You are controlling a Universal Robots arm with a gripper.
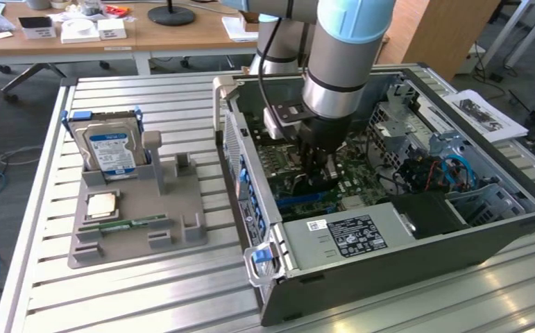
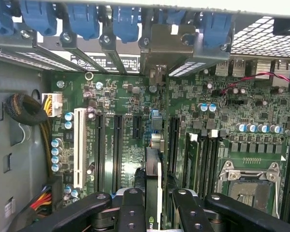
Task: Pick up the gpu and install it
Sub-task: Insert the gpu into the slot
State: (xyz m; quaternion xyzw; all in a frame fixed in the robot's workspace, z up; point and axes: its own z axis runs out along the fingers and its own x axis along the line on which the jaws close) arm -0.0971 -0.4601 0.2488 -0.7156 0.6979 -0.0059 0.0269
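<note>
**Inside the open computer case: gpu between the opening fingers, over the expansion slots**

Inside the computer case [image 1: 388, 257], which lies on its side with the panel off, on the slatted metal table [image 1: 156, 291].

- Gripper [image 2: 157, 200]: reached down into the case over the motherboard [image 2: 130, 145]. Fingers [image 2: 133, 208] opening, still at a narrow gap, on either side of the gpu.
- Gpu [image 2: 153, 164]: seen edge-on in the wrist view, a thin dark card standing upright between the two fingers. It runs in line with the long black expansion slots [image 2: 117, 145], its far end toward the row of blue clips [image 2: 82, 19] at the case's rear wall. Whether its edge sits in a slot cannot be told.
- Near the card: a white slot [image 2: 79, 145] on one side, the empty processor socket [image 2: 249, 186] on the other.
- Power supply [image 1: 355, 232]: labelled box at the near end of the case.
- Grey fixture [image 1: 137, 229]: on the table at the exterior view's left, well apart from the case. It carries a hard drive [image 1: 109, 149] standing upright, a processor chip [image 1: 100, 205] and a green memory stick [image 1: 133, 225] lying flat.
</note>
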